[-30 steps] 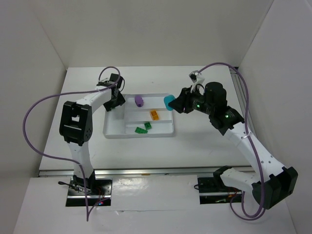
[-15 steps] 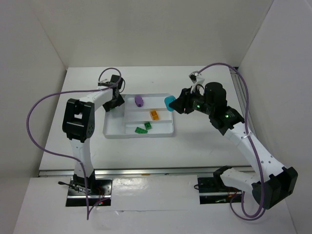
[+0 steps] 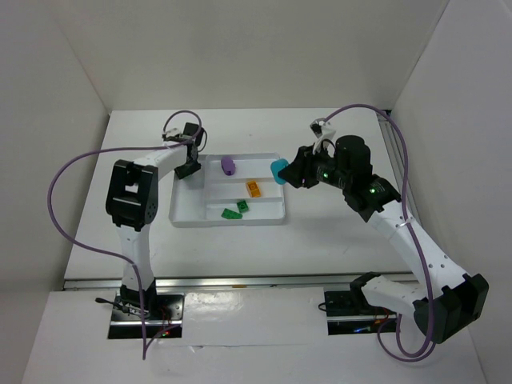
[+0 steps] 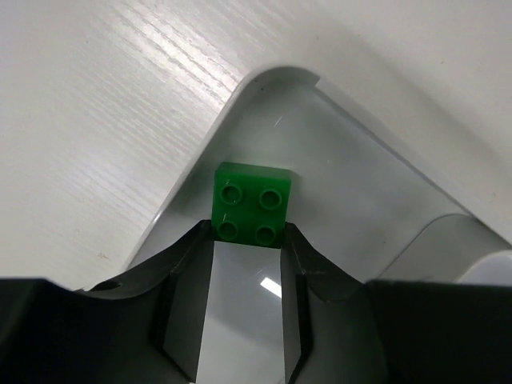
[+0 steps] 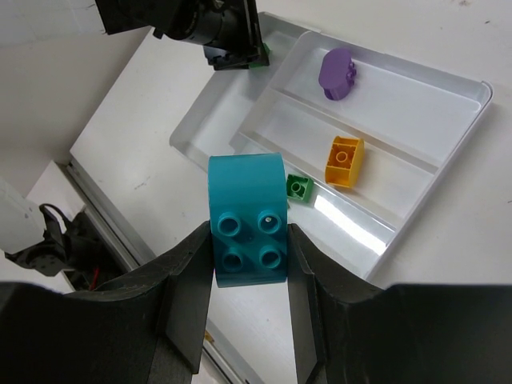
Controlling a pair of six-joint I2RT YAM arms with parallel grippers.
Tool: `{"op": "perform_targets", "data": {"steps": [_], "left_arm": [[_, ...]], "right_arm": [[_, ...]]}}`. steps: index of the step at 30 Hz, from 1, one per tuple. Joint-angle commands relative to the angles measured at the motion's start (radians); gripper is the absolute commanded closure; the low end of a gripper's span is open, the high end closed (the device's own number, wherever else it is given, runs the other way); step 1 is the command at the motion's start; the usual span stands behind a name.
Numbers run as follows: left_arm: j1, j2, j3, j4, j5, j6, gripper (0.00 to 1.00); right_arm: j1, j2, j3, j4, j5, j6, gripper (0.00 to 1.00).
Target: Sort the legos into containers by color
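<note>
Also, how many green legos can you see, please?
3. One green lego and another lie in the tray's near compartment; the third is in the left gripper at the tray's far-left corner. More may be hidden.

The left gripper (image 3: 186, 166), closed on a green brick (image 4: 252, 204), fills the far-left corner of the tray (image 3: 228, 225). The right gripper (image 3: 282, 170), clamping a cyan brick (image 3: 278, 169), hangs high above the far-right corner. Inside, low dividers (image 5: 376, 138) separate a purple piece (image 3: 229, 166), an orange brick (image 3: 254, 189) and 2 more green bricks (image 3: 232, 213), with bare floor between them. Open table lies in front of the tray. Enclosure walls (image 3: 56, 96) close 3 sides, and purple cables (image 3: 51, 192) loop beside each arm.
</note>
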Motion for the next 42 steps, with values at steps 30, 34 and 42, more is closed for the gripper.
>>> {"op": "perform_targets", "data": {"steps": [30, 34, 42], "left_arm": [[-0.378, -0.462, -0.378, 0.044, 0.192, 0.09, 0.91], [-0.378, -0.452, -0.389, 0.044, 0.162, 0.09, 0.86], [-0.378, -0.472, -0.43, 0.058, 0.132, 0.063, 0.35]], "right_arm": [[-0.025, -0.015, 0.025, -0.018, 0.033, -0.034, 0.75], [-0.025, -0.015, 0.016, -0.018, 0.033, -0.034, 0.75], [-0.025, -0.015, 0.016, -0.009, 0.033, -0.034, 0.75]]}}
